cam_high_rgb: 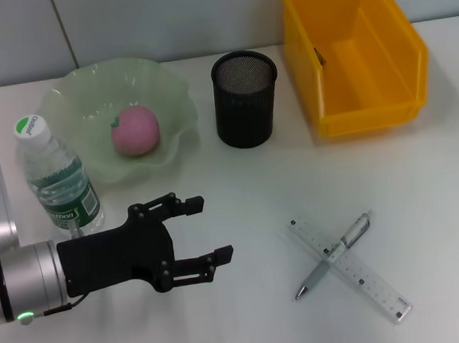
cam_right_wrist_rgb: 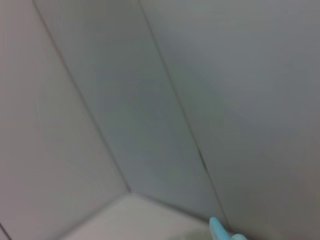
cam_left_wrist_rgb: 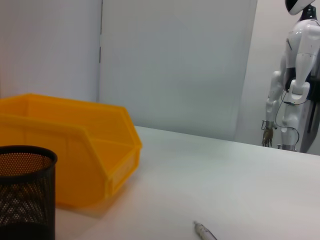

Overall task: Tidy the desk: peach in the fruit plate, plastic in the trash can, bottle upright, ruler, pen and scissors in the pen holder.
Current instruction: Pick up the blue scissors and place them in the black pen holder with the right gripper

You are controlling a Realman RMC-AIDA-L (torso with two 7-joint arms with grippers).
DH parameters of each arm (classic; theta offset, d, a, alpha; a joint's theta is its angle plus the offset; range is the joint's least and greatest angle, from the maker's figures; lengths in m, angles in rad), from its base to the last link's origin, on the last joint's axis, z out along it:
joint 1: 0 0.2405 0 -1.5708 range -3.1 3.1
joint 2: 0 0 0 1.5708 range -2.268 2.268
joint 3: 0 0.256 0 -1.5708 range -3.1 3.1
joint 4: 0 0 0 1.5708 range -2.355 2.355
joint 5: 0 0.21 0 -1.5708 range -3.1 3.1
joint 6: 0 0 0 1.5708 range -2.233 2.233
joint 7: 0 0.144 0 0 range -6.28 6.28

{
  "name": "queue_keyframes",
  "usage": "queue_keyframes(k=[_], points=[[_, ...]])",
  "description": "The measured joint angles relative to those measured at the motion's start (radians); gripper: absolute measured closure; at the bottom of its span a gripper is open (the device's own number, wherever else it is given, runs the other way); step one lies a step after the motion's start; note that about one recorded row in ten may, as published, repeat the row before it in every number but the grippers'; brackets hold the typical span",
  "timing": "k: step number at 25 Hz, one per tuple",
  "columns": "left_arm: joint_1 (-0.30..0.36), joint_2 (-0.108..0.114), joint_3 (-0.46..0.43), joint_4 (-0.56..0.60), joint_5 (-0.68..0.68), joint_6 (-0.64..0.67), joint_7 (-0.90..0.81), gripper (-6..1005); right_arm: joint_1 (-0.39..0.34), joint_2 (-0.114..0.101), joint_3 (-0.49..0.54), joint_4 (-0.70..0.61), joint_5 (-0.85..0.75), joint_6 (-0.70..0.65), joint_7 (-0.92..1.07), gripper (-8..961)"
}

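Note:
My left gripper is open and empty, low over the table to the right of an upright water bottle with a white cap. A pink peach lies in the pale green fruit plate. The black mesh pen holder stands behind, and also shows in the left wrist view. A clear ruler and a silver pen lie crossed at the front right; the pen's tip shows in the left wrist view. The scissors, held in my right gripper, show at the bottom of the right wrist view; no plastic is in view. My right gripper is out of view.
A yellow bin stands at the back right of the white table, next to the pen holder; it also shows in the left wrist view. A white humanoid robot stands far off beyond the table.

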State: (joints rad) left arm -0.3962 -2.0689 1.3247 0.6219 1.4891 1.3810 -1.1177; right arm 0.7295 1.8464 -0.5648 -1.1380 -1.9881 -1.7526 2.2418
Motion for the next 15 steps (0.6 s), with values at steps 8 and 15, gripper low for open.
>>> queue_keyframes(k=[8, 15], points=[[0.001, 0.000, -0.001, -0.010, 0.000, -0.019, 0.026, 142, 0.180, -0.016, -0.118, 0.003, -0.260, -0.037, 0.103, 849], [0.000, 0.000, -0.001, -0.015, -0.005, -0.023, 0.032, 142, 0.316, -0.003, -0.189, 0.047, -0.465, -0.018, 0.131, 845]])
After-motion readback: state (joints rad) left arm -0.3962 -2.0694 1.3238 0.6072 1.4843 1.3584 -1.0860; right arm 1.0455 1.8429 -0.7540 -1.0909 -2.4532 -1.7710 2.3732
